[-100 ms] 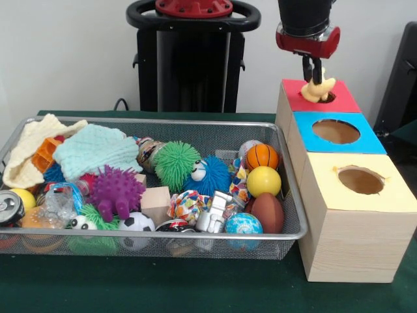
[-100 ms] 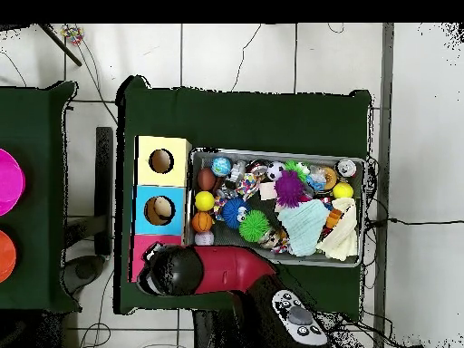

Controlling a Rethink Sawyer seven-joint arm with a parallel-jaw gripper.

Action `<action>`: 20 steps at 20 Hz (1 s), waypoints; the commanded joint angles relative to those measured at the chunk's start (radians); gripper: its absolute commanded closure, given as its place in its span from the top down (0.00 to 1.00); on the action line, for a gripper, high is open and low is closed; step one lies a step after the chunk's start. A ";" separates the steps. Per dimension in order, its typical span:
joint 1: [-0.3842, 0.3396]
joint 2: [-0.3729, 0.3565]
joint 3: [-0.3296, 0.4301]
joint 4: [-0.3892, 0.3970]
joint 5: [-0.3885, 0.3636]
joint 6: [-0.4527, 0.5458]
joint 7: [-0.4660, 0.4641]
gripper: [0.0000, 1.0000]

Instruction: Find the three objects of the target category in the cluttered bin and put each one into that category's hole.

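My gripper (image 1: 315,79) hangs over the red-topped box (image 1: 342,99) at the far right, its fingers close together on a pale yellow soft toy (image 1: 317,91). The toy rests at the rim of the red box's hole. In the overhead view the arm's head (image 2: 174,270) covers the gripper and most of the red box (image 2: 138,246). The wire mesh bin (image 1: 163,236) holds balls such as a small basketball (image 1: 262,156), a yellow ball (image 1: 264,180), a brown football (image 1: 268,212) and a globe ball (image 1: 243,223).
A blue-topped box (image 1: 368,142) and a yellow-topped box (image 1: 394,197) stand in a row with the red one, right of the bin. The bin also holds a purple spiky toy (image 1: 116,191), a green stringy ball (image 1: 176,163), a mint cloth (image 1: 94,149) and a can (image 1: 10,207).
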 commanded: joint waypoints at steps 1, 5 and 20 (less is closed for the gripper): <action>-0.040 -0.015 -0.004 -0.039 -0.020 0.000 0.001 1.00; -0.060 -0.004 0.028 -0.039 0.009 0.039 -0.010 1.00; -0.049 -0.038 -0.033 -0.167 -0.064 0.155 -0.019 1.00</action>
